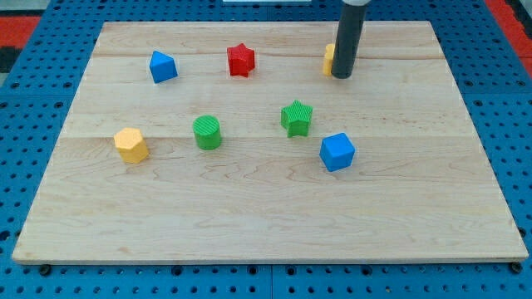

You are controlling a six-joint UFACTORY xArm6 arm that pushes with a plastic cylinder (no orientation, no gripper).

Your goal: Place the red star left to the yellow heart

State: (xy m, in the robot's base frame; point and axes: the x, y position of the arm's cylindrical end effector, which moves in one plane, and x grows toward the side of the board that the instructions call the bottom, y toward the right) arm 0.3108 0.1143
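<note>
Going from the view's left, the wooden board carried a yellow hexagonal block, a blue block, a green cylinder, the small red star-shaped block, a green star and a blue cube.

The red star lay near the view's top, well apart from my tip. It looked light, rigid and free to slide; I judged that a push on its left-facing points would carry it toward the yellow heart, though an off-centre push might spin it.

My tip stood just beside that heart, largely hiding it. I had no jaws, only the rod. No containers were present.
</note>
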